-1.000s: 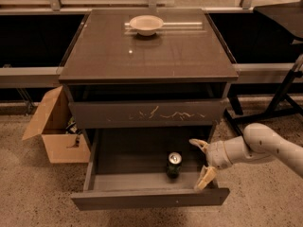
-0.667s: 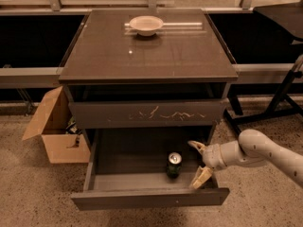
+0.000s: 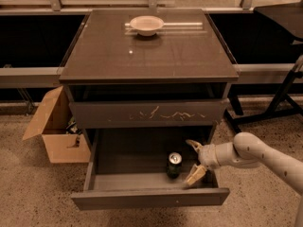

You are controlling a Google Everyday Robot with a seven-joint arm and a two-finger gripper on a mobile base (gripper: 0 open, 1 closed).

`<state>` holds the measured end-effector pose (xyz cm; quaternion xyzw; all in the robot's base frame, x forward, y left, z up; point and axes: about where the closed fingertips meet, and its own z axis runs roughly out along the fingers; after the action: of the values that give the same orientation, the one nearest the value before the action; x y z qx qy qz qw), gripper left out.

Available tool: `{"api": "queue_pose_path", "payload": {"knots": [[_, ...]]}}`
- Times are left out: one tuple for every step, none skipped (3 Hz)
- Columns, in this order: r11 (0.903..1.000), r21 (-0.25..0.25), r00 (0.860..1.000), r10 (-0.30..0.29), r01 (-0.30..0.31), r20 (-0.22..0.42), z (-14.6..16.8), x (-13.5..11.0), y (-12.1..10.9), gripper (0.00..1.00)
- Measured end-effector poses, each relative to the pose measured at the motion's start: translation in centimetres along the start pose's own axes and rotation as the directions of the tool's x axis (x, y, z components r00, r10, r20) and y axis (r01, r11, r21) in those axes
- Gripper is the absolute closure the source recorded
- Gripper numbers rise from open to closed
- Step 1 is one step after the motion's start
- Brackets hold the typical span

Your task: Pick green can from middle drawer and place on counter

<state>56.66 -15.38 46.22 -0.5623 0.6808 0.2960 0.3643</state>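
Observation:
The green can (image 3: 174,165) stands upright inside the pulled-out middle drawer (image 3: 150,198), right of its centre, silver top showing. My gripper (image 3: 194,161) is open inside the drawer, just right of the can, its two pale fingers (image 3: 194,174) spread with the can a short way off to their left. The white arm comes in from the right. The counter (image 3: 147,51) is the glossy dark top of the cabinet above.
A white bowl (image 3: 147,24) sits at the back of the counter. The drawer front with pale scratches (image 3: 147,113) hangs above the open drawer. An open cardboard box (image 3: 54,129) stands on the floor at left. A dark stand's legs (image 3: 279,100) are at right.
My gripper has moved a little to the left, closer to the can. The can and drawer have not moved.

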Motion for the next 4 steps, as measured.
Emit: {"api": "queue_pose_path", "payload": {"knots": [[0.9996,0.029,1.0,0.006,-0.007,0.023,1.7,-0.1,-2.2,0.0],[0.9999,0.015,1.0,0.007,-0.007,0.023,2.9,-0.2,-2.6,0.0],[1.0,-0.002,1.0,0.007,-0.006,0.025,3.9,-0.3,-2.6,0.0],[0.9997,-0.025,1.0,0.004,-0.003,0.027,4.9,-0.4,-2.1,0.26]]}}
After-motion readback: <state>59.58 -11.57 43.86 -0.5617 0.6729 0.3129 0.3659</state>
